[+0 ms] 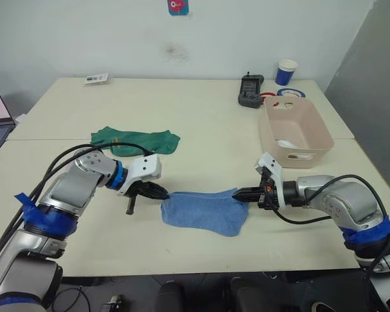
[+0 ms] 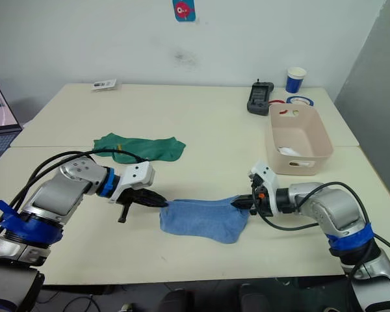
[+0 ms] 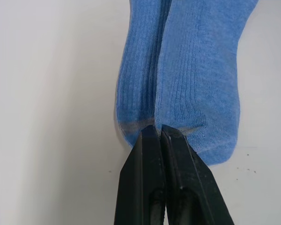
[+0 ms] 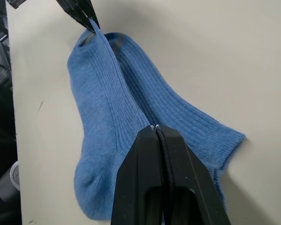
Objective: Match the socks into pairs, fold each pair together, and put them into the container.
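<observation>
Left wrist view: black tapered left tool (image 3: 158, 129) pinches ribbed blue socks (image 3: 187, 70).

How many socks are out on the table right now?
4, probably: two blue socks stacked between both grippers, and the green ones behind look like two overlapped. Something white lies in the container.

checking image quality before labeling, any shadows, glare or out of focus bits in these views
Left eye view: even soft light, no glare, faint shadow under the blue socks. Left wrist view: sock ribbing sharp, the left gripper up close slightly soft. Right wrist view: right gripper casts a dim shadow on the table; far corners look dark.
</observation>
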Robot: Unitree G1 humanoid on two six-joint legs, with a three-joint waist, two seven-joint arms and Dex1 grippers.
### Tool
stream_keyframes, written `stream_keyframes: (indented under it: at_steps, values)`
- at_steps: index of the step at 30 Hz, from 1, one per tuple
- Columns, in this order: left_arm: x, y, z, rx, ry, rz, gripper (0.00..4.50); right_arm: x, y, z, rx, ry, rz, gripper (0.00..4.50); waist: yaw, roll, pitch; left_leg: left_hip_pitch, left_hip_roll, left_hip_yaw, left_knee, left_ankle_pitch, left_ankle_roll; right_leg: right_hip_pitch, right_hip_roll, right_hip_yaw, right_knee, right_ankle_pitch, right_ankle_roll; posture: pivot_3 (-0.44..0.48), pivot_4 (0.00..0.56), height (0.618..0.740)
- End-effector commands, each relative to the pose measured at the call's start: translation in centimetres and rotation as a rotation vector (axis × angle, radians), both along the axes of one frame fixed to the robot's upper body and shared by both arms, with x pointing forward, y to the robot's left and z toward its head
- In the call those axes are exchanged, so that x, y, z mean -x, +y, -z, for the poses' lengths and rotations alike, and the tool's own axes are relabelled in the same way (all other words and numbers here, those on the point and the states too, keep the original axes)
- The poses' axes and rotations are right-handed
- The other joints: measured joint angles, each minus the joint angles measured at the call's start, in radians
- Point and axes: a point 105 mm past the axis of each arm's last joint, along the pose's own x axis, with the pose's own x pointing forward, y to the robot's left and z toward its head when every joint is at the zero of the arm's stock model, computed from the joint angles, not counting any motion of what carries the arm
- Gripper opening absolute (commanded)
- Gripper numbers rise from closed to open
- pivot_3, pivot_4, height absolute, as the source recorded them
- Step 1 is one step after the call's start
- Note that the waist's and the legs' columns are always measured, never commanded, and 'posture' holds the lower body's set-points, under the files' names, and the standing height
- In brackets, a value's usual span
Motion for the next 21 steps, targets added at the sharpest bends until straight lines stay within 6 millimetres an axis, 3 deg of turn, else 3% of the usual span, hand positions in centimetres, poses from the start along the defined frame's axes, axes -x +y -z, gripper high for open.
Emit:
stream_keyframes:
  at_steps: [1, 8, 21]
  values:
    - [-0.7, -0.1, -0.9, -0.015, -0.041, -0.005, 0.04, -0.8, 0.1, -1.1, -0.004, -0.057, 0.013, 0.0, 0.0, 0.0, 0.0, 0.0, 0.0, 0.0, 0.0, 0.0, 0.0, 0.0, 0.0, 0.0, 0.0, 0.0, 0.0, 0.0, 0.15, 0.74]
    - [-1.8, -0.1, -0.6, -0.031, -0.072, -0.046, 0.04, -1.8, -0.1, -0.9, 0.003, -0.081, 0.06, 0.0, -0.001, 0.0, 0.0, 0.0, 0.0, -0.001, 0.0, 0.0, 0.0, 0.0, 0.0, 0.0, 0.001, 0.0, 0.0, 0.0, 0.15, 0.74]
    - [-1.9, -0.1, -0.2, -0.011, -0.029, -0.091, 0.04, -3.1, -0.1, -1.1, -0.004, -0.107, 0.114, 0.0, -0.001, 0.0, 0.0, 0.0, 0.0, -0.002, 0.0, 0.0, 0.0, 0.0, 0.0, 0.0, 0.001, 0.0, 0.0, 0.0, 0.15, 0.74]
